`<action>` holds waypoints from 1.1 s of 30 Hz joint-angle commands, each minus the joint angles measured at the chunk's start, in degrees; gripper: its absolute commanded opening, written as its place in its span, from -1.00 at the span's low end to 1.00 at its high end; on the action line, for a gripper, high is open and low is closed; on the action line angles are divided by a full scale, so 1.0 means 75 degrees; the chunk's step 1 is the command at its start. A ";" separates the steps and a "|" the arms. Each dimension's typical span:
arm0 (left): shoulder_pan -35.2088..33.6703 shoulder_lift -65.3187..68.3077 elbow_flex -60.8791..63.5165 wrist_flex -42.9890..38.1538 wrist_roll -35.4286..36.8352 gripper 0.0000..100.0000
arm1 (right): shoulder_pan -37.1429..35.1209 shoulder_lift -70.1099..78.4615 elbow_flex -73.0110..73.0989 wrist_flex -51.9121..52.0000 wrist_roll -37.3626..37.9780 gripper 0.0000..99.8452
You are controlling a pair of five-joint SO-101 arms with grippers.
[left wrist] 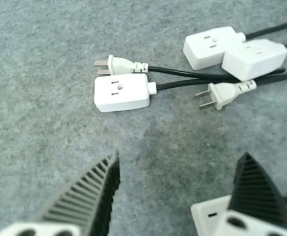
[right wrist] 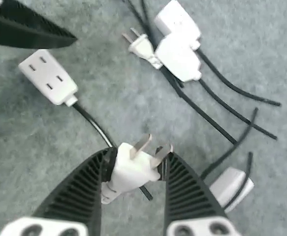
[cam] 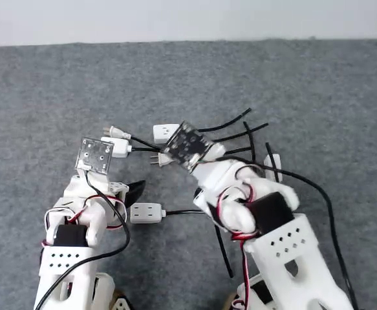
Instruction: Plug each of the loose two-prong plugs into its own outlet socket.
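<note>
Your right gripper (right wrist: 139, 158) pinches one two-prong plug (right wrist: 132, 169) by its body, prongs pointing away from the arm, above the tabletop (right wrist: 30, 142). Your left gripper (left wrist: 180, 157) hangs spread and empty, the nearest socket (left wrist: 208, 215) just beside it. Farther out lie a lone socket (left wrist: 121, 92) with a second plug (left wrist: 121, 64) just beside it, a third plug (left wrist: 222, 93), and a far socket (left wrist: 209, 46) with a neighbour socket (left wrist: 254, 58) touching it. No plug appears seated yet; every insertion remains.

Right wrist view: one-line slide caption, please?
Right claw grips a white two-prong plug, prongs pointing out, over grey carpet near a loose outlet socket.
</note>
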 commanded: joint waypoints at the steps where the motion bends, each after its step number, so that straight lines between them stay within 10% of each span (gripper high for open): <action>1: 0.0094 -0.0117 -0.0721 0.0387 -0.0375 -0.30 | -0.0240 -0.0229 -0.0023 -0.0393 -0.0094 -0.98; 22: 0.2520 -0.0117 -0.4964 0.3599 -0.0410 -0.30 | -0.0920 -0.0229 -0.0105 -0.1073 -0.0035 -0.98; 33: 0.2602 -0.0059 -0.4976 0.3516 -0.0715 -0.30 | -0.1073 -0.0240 -0.0117 -0.0885 -0.0035 -0.98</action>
